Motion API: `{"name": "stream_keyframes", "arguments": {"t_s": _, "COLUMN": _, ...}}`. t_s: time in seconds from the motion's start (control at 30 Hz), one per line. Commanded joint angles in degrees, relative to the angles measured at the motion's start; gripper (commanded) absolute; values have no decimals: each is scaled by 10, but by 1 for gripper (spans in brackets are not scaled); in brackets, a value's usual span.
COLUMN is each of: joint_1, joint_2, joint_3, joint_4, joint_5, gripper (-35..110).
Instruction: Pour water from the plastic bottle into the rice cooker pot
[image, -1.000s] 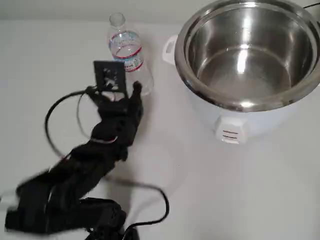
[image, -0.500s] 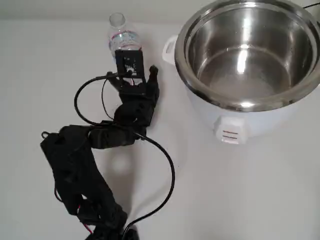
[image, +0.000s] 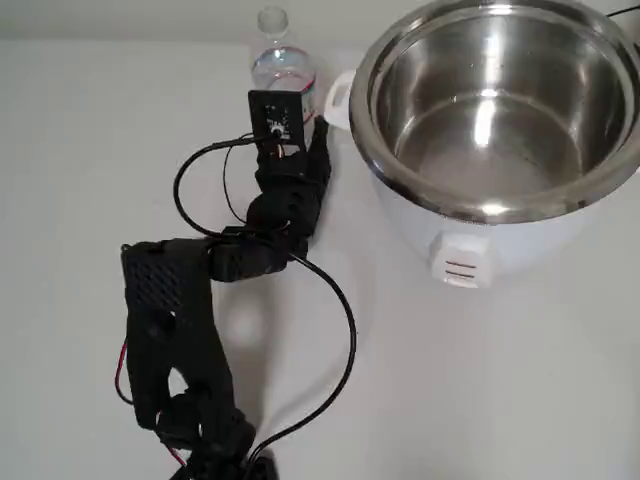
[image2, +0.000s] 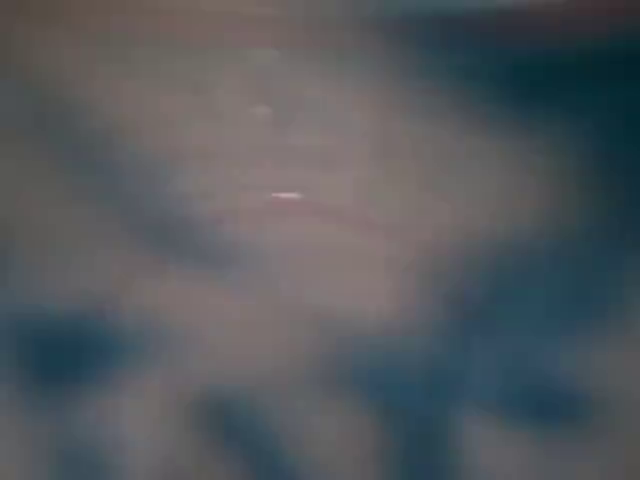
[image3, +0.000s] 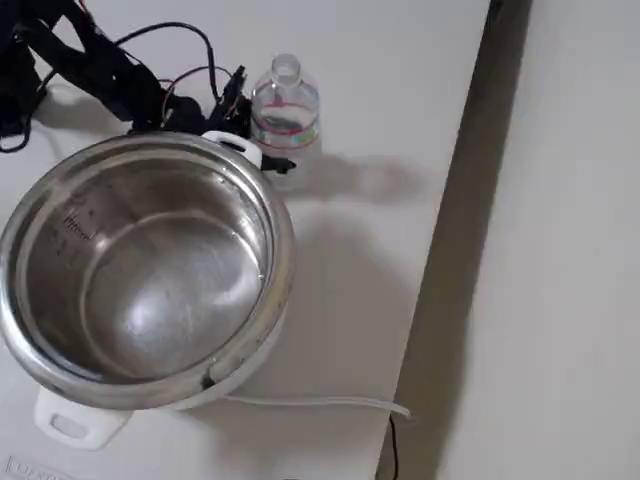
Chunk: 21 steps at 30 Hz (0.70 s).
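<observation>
Seemingly, plastic bottle (image: 283, 62) stands beside rice cooker pot (image: 372, 118).

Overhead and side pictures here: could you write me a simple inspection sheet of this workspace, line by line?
Surface: white table, bare and clean where visible.
Job's things: plastic bottle upright, uncapped, beside the rice cooker pot; pot looks empty; water too clear to judge.
Clutter: nothing seen.
Grippers: gripper at the bottle's body; jaws partly closed; wrist view blurred.
Cables: black cable loops loosely through the air beside the arm; pale cord runs from the cooker.
Surroundings: table edge with a darker gap and a pale wall beyond in the fixed view.
</observation>
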Motion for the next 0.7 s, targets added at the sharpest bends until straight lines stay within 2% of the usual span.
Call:
{"name": "stream_keyframes", "arguments": {"t_s": 0.0, "joint_1": -4, "joint_2": 19, "joint_3": -30, "joint_4": -47, "joint_5": 15, "gripper": 4}}
{"name": "stream_keyframes", "arguments": {"t_s": 0.17, "joint_1": -15, "joint_2": 127, "joint_3": -7, "joint_4": -3, "joint_5": 49, "gripper": 4}}
{"name": "stream_keyframes", "arguments": {"t_s": 0.53, "joint_1": -39, "joint_2": 435, "joint_3": -9, "joint_4": 261, "joint_5": 149, "gripper": 4}}
{"name": "stream_keyframes", "arguments": {"t_s": 0.67, "joint_1": -33, "joint_2": 514, "joint_3": -35, "joint_4": 365, "joint_5": 215, "gripper": 5}}
